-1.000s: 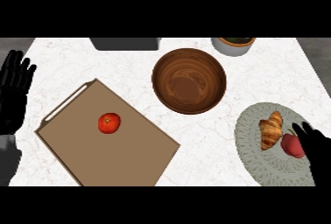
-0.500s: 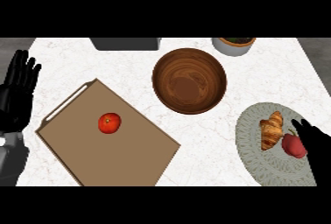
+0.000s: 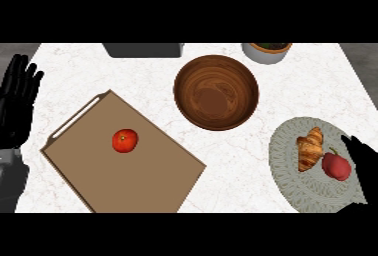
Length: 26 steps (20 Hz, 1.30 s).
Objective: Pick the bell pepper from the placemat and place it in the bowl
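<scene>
My left hand (image 3: 18,102) stands at the left edge of the view, over the white counter's (image 3: 148,70) margin, fingers straight and pointing up toward the far side, holding nothing; its grey forearm runs down to the lower left corner. Just to its right lies the brown cutting board (image 3: 111,170), turned at an angle, with a pale strip along its upper left edge. On the cutting board, a little above and left of its middle, sits a small round red item with a dark stem spot, which I take for a tomato (image 3: 125,140); it is well apart from my left hand and from everything else. My right hand (image 3: 360,165) shows only partly at the right edge, dark against the grey patterned placemat (image 3: 295,185), and I cannot tell whether its fingers are straight or curled; it lies just beside a red fruit (image 3: 336,166) on that placemat, touching nothing that I can make out. Left of the fruit on the same placemat is a croissant (image 3: 311,148). Up and left of the placemat, apart from it, stands the wooden bowl (image 3: 216,92), with nothing inside. At the far edge are a grey pot (image 3: 267,52) and a dark rectangular object (image 3: 143,49).
</scene>
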Motion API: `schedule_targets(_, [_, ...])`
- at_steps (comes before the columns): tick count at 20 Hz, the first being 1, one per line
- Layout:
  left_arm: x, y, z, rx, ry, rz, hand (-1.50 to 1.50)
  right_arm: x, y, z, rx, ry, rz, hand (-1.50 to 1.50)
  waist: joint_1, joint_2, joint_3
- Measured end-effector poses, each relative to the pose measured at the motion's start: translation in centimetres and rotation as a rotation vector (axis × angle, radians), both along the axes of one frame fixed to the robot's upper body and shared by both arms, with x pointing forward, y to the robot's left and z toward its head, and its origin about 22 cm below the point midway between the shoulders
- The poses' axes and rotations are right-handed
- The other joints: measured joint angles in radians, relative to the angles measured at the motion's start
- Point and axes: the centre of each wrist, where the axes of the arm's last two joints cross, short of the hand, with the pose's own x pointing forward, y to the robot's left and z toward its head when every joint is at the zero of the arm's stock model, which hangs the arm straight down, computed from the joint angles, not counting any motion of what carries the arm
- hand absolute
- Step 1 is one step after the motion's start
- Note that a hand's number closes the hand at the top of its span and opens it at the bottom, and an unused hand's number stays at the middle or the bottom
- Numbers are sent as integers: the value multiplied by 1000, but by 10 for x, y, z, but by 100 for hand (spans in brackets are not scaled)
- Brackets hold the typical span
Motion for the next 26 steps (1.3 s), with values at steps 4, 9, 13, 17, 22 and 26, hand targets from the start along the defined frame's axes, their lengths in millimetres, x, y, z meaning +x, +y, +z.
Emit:
schedule_targets(4, [-1,-3,0,2,-4,0,0,7,-8,-11,-3,0,-2,-150,1,0,0])
schedule_targets(9, [-8,0,-3,3,-5,-2,0,8,-16,-28,8,-8,33,-150,1,-1,0])
schedule_targets(13, [-10,-1,-5,0,3,-3,0,7,-23,-41,15,-13,57,-150,1,0,0])
schedule_targets(17, [-4,-4,1,-2,3,-1,0,16,-30,-47,3,3,54,-150,1,0,0])
schedule_targets(22, [-4,-6,2,-2,-5,-10,0,21,-36,-57,-3,28,44,-150,2,0,0])
schedule_targets(26, [-5,-4,-4,-5,-1,-8,0,28,-30,-68,5,28,38,-150,2,0,0])
